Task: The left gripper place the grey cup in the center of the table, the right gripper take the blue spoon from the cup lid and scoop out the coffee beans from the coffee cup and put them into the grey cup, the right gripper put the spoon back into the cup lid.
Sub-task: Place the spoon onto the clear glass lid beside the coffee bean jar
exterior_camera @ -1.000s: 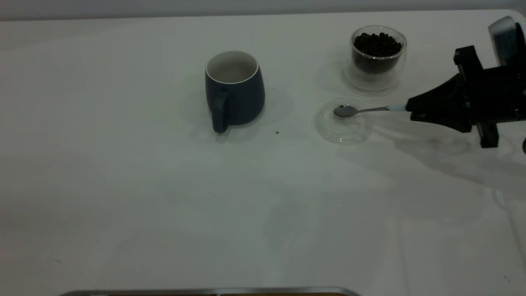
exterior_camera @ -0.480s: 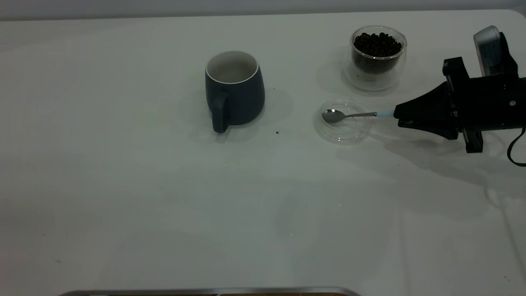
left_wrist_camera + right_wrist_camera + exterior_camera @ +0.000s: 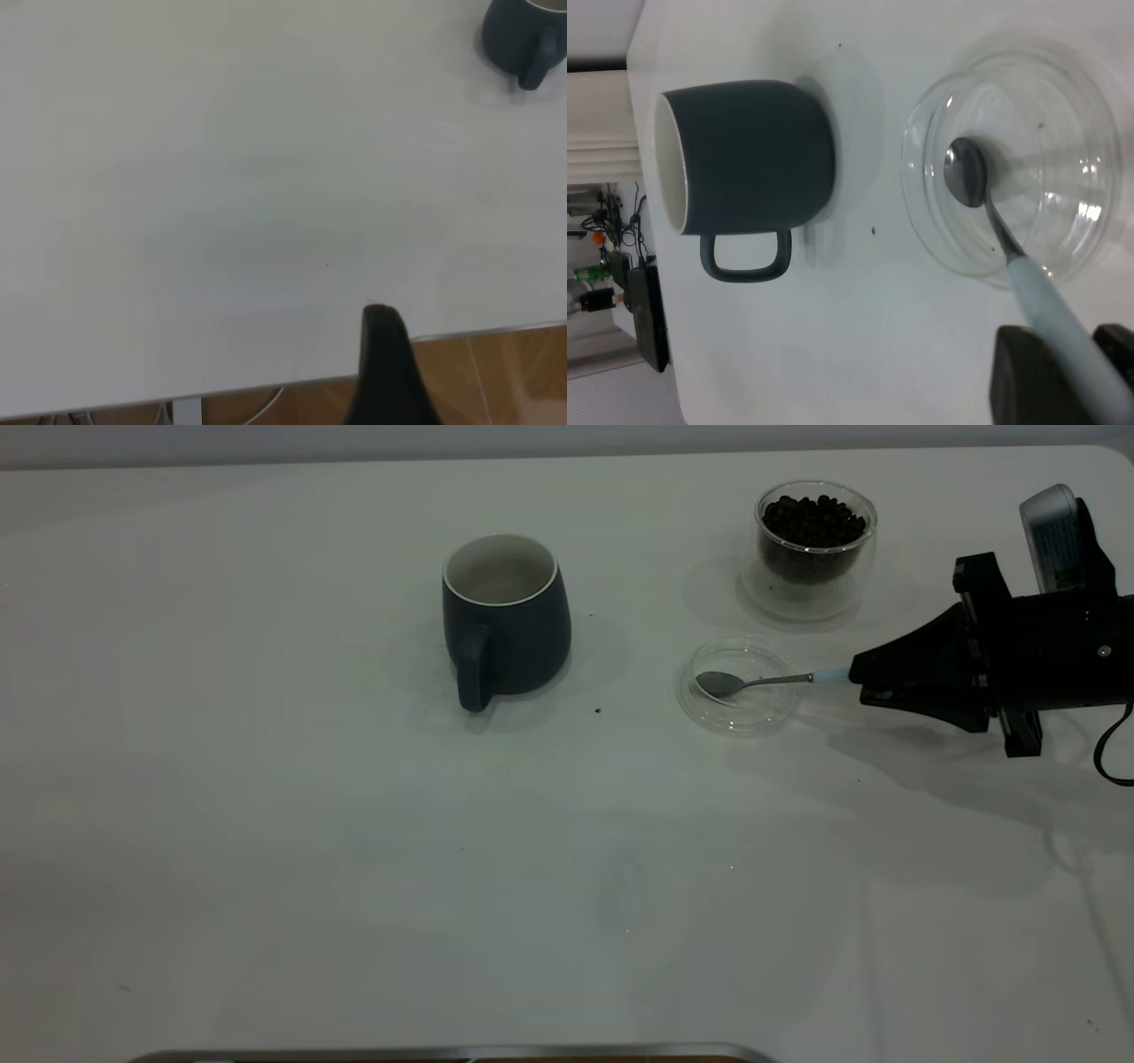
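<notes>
My right claw [image 3: 873, 679] is opening around the spoon [image 3: 753, 683] handle, bowl resting in the lid [image 3: 738, 687] at the mug's [image 3: 505, 615] three o'clock. Risk: the stem levering the light lid askew on release.

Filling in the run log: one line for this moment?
right gripper: opening around blue spoon | spoon bowl in cup lid | grey cup centered

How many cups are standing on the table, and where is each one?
2. The grey cup stands near the table's middle, toward the far edge. The glass coffee cup with beans stands at the far right, behind the lid. None seems hidden.
</notes>
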Controlling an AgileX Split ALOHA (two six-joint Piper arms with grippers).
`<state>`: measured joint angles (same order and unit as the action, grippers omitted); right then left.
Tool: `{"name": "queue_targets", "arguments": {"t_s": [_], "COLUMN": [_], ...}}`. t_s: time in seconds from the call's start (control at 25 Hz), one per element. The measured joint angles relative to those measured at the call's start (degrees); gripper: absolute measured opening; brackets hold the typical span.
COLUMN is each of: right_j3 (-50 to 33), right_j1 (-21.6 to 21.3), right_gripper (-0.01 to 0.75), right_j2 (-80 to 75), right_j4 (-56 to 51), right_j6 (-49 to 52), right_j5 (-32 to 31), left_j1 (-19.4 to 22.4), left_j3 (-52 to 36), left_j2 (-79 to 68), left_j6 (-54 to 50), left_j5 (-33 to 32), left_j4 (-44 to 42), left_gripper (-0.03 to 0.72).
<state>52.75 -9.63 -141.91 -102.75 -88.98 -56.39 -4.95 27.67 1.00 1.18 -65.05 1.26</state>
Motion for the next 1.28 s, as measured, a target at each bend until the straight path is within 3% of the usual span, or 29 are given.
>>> {"name": "queue_targets", "arguments": {"t_s": [0.24,0.4,0.72,1.28], "right_j3": [0.00,0.00,0.00,0.00], "right_j1": [0.00,0.06,3.87,4.01], "right_gripper": [0.500,0.601,0.605,0.593], "right_j2": [0.00,0.00,0.00,0.00], "right_j4": [0.00,0.00,0.00,0.00], "right_j6": [-1.50,-1.48,-1.02,3.60], "right_j5": [-3.17,-4.92,-2.87,5.42], "left_j1": [0.00,0.00,0.00,0.00], "left_j3": [0.00,0.00,0.00,0.00], "left_j2": [0.00,0.00,0.00,0.00], "left_j6": [0.07,0.07,0.07,0.07], "left_j5": [0.00,0.00,0.00,0.00], "left_j4": [0.00,0.00,0.00,0.00], "left_gripper": [0.568,0.568,0.568,0.568]}}
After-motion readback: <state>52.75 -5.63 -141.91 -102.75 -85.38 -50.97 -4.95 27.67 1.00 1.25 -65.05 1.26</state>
